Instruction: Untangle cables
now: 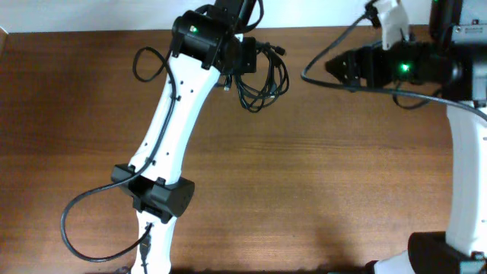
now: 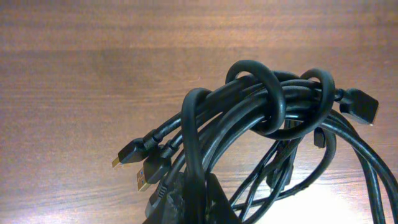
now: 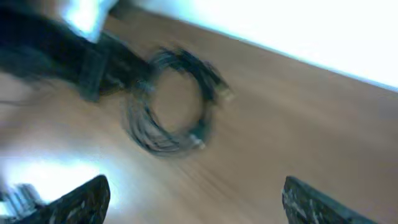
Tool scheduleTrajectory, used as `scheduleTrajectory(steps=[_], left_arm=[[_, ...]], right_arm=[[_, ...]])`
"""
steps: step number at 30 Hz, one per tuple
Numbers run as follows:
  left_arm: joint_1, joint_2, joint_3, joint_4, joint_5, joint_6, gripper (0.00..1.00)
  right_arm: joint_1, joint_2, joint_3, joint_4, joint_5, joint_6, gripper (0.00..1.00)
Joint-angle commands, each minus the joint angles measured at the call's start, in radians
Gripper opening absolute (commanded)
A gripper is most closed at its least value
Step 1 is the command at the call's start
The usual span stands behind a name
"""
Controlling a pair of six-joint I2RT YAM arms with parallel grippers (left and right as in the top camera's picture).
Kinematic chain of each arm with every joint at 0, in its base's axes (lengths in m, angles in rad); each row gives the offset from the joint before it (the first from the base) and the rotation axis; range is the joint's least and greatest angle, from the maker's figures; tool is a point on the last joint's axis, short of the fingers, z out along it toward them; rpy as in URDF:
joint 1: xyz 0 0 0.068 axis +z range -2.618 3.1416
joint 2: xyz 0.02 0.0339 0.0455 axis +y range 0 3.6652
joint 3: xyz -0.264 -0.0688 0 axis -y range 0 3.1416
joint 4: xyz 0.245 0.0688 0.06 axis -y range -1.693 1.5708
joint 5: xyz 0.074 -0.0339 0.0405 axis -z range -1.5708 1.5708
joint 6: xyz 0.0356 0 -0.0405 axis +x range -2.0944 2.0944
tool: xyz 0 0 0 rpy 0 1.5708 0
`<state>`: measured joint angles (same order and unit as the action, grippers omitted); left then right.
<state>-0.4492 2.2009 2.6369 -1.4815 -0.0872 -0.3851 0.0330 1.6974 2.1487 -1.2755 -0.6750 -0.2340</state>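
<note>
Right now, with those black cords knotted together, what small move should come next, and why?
Probably bring the open right hand over to the cables: the left hand appears shut on the tangle, the right is apart from it, and loose plug ends stick out.

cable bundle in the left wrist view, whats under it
Only bare wooden table shows under the cable bundle and through its loops. The left claw, shut on the near end, covers the cords there; whether the bundle touches the table cannot be told.
</note>
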Motion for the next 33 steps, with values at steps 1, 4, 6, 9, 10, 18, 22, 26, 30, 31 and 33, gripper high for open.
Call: scheduleTrajectory(steps=[1,4,6,9,10,18,22,26,30,31,33], left_arm=[[0.007,-0.004,0.069,-0.028,-0.003,0.009,0.0],[0.007,-0.004,0.145,-0.063,0.019,0.014,0.0],[0.007,-0.004,0.217,-0.101,0.019,0.02,0.0],[0.007,-0.004,0.361,-0.174,0.018,0.021,0.0],[0.01,-0.004,0.384,-0.184,0.019,0.021,0.0],[0.022,-0.04,0.465,-0.206,0.031,0.042,0.0],[0.022,-0.059,0.465,-0.206,0.031,0.042,0.0],[0.022,-0.059,0.465,-0.206,0.05,0.042,0.0],[0.022,-0.064,0.465,-0.206,0.05,0.042,0.0],[0.022,-0.064,0.465,-0.206,0.05,0.042,0.0],[0.022,-0.064,0.465,-0.206,0.049,0.042,0.0]], right_arm=[[0.027,0.045,-0.004,0.066,-0.346,0.006,0.88],[0.086,0.085,-0.004,0.101,-0.315,0.006,0.88],[0.13,0.114,-0.004,0.123,-0.253,0.005,0.88],[0.172,0.138,-0.004,0.167,-0.236,0.006,0.88],[0.175,0.138,-0.004,0.173,-0.224,0.006,0.88],[0.177,0.14,-0.004,0.172,-0.182,0.006,0.83],[0.179,0.14,-0.004,0.165,-0.181,0.006,0.27],[0.208,0.14,-0.004,0.161,-0.177,0.006,0.29],[0.266,0.14,-0.004,0.162,-0.101,0.006,0.04],[0.28,0.14,-0.004,0.162,-0.086,0.005,0.04],[0.307,0.14,-0.004,0.165,-0.055,0.006,0.04]])
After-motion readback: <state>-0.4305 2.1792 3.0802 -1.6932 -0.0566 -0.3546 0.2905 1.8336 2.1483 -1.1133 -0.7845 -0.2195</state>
